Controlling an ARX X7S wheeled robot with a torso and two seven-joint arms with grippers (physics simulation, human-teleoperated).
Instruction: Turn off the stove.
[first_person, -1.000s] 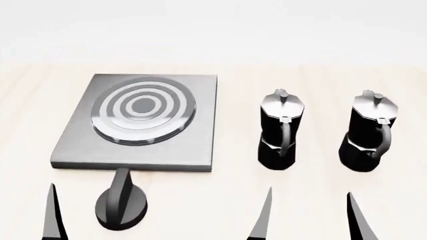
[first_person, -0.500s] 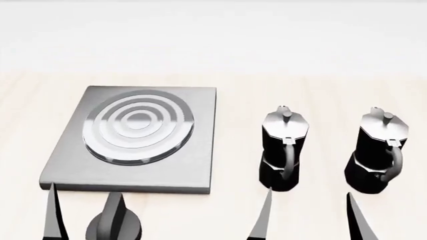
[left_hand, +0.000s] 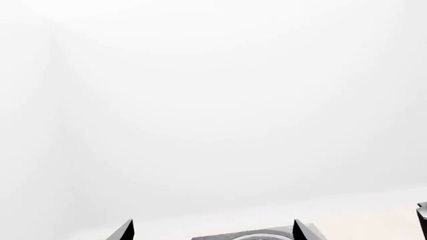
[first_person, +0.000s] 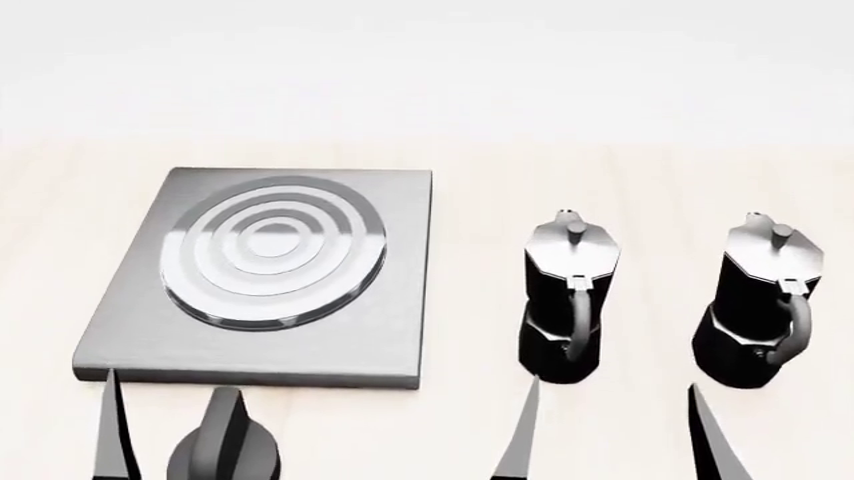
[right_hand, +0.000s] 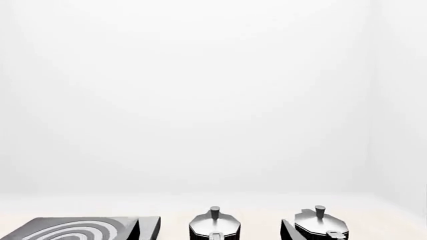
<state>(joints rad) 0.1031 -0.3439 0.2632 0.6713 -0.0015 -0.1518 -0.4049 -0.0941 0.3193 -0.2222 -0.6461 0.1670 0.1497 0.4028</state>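
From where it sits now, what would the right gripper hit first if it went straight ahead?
Probably the left one of the two moka pots: the right gripper points at it.

Small round black ridged knob: its near half is cut off by the head view's lower edge.
Left gripper: only one dark fingertip shows in the head view; two tips show in the left wrist view.
Right gripper: only two fingertips show, bodies cut off.
Flat brushed-grey metal stove slab: a sliver in the left wrist view.
Two black-and-silver moka pots: only lids in the right wrist view.
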